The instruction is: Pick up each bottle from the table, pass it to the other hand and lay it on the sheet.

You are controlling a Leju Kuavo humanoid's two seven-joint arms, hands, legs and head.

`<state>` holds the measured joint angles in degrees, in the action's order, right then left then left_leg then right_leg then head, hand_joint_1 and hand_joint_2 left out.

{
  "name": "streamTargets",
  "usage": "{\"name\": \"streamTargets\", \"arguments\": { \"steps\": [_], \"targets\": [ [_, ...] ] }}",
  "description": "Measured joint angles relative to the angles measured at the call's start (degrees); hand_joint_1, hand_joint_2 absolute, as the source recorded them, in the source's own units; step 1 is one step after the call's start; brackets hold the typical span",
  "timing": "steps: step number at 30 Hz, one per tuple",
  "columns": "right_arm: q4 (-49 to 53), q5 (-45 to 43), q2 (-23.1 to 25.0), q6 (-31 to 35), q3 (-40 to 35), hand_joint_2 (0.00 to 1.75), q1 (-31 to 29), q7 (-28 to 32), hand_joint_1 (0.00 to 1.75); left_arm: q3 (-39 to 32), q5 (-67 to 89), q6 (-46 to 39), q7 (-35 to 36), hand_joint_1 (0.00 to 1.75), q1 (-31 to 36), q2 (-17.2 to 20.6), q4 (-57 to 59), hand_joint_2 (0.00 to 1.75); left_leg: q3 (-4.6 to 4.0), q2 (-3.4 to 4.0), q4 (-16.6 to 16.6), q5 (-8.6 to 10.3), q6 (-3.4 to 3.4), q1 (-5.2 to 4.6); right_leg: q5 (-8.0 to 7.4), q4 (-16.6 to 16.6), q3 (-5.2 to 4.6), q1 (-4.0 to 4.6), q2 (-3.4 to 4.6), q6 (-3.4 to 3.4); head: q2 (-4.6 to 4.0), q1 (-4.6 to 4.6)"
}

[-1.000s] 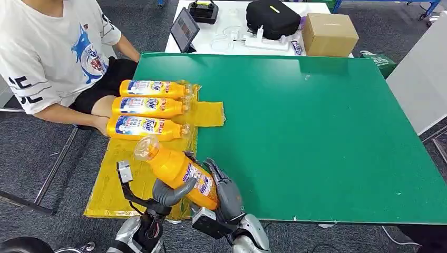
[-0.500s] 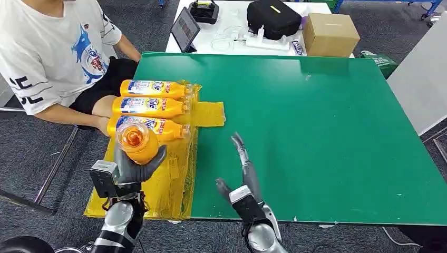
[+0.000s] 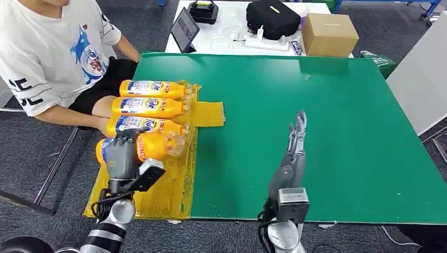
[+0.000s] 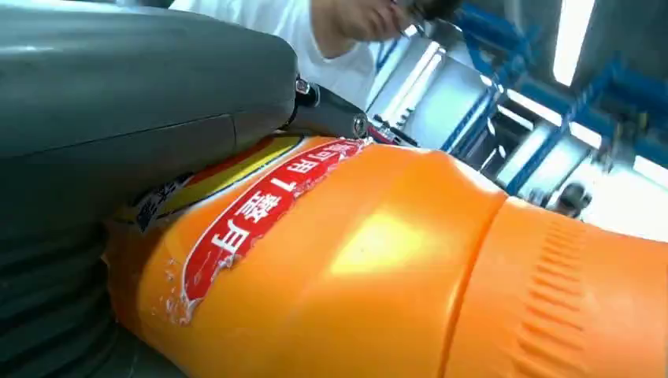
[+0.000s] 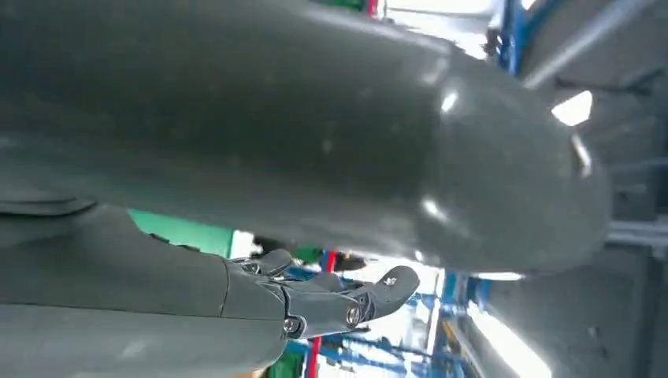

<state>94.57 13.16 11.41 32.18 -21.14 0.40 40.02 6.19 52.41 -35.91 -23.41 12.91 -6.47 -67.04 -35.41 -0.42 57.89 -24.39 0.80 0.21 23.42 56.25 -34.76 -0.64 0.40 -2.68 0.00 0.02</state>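
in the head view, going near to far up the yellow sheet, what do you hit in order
left hand gripping a bottle in the air above the yellow sheet → second bottle → third bottle → fourth bottle, nearest the far end

Bystander + clutter behind the green bench [image 3: 327, 132]

Person in white printed tee [image 3: 47, 52] and dark shorts sits at far-left side of green bench, forearm near its edge. White bench [image 3: 232, 26] behind carries tablet [image 3: 185, 29] propped up, small black device [image 3: 204, 10], black bag [image 3: 273, 18], cardboard box [image 3: 330, 33] at its right end, white cables + small white bits betw. tablet and box. Grey carpet floor [image 3: 31, 158] all round; green bag [image 3: 380, 61] on floor by bench's far-right corner.
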Motion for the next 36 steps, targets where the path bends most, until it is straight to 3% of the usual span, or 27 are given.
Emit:
{"name": "streamTargets", "arguments": {
  "steps": [12, 16, 32, 34, 35, 36],
  "targets": [
    [2.04, -0.24, 0.0, 0.04, 0.5, 0.0, 0.04, 0.02, 0.0, 0.17, 1.32, -0.16, 0.72, 1.75, 1.49, 1.47, 5.23, 1.75, -0.05, -0.02, 0.0, -0.01, -0.01, 0.0, 0.01, -0.01, -0.04, 0.0, -0.01, 0.0, 0.0, 0.02],
    [2.95, -2.6, -0.11, 0.13, 0.57, 0.0, 0.05, 0.02, 0.0, 1.73, 11.46, 1.29, 4.16, 1.75, 2.27, 2.61, 7.35, 1.75, -0.05, -0.04, 0.0, 0.0, -0.01, 0.0, 0.0, -0.01, -0.03, 0.0, -0.01, 0.0, 0.0, 0.02],
    [2.08, -4.85, 0.07, -7.74, 2.58, 0.0, -0.29, -0.09, 0.0, 10.01, 21.94, 8.96, 6.86, 1.75, 8.57, 7.76, 19.96, 1.75, 0.01, -0.18, 0.0, 0.01, 0.0, 0.0, 0.01, 0.0, 0.13, 0.0, -0.06, 0.01, 0.0, 0.02],
    [1.68, -5.05, 0.17, -8.46, 2.87, 0.0, -0.41, -0.22, 0.0, 10.89, 21.99, 10.08, 6.97, 1.66, 9.54, 8.2, 20.9, 1.75, 0.12, -0.21, -0.01, 0.01, -0.01, 0.0, 0.02, -0.01, 0.26, 0.0, -0.07, 0.01, 0.0, 0.02],
    [1.51, -5.07, 0.24, -8.72, 3.0, 0.0, -0.43, -0.22, 0.0, 11.28, 21.77, 10.54, 6.93, 0.91, 9.91, 8.42, 21.23, 1.75, 0.18, -0.2, -0.01, 0.01, -0.01, 0.0, 0.02, -0.01, 0.32, 0.0, -0.06, 0.01, 0.0, 0.0],
    [1.29, -5.18, 0.35, -8.85, 3.1, 0.0, -0.43, -0.26, 0.0, 11.69, 21.55, 10.97, 6.91, 0.0, 10.29, 8.64, 21.53, 1.75, 0.24, -0.2, -0.02, 0.01, -0.01, 0.0, 0.02, -0.01, 0.38, 0.0, -0.06, 0.01, 0.0, 0.02]
  ]
}}
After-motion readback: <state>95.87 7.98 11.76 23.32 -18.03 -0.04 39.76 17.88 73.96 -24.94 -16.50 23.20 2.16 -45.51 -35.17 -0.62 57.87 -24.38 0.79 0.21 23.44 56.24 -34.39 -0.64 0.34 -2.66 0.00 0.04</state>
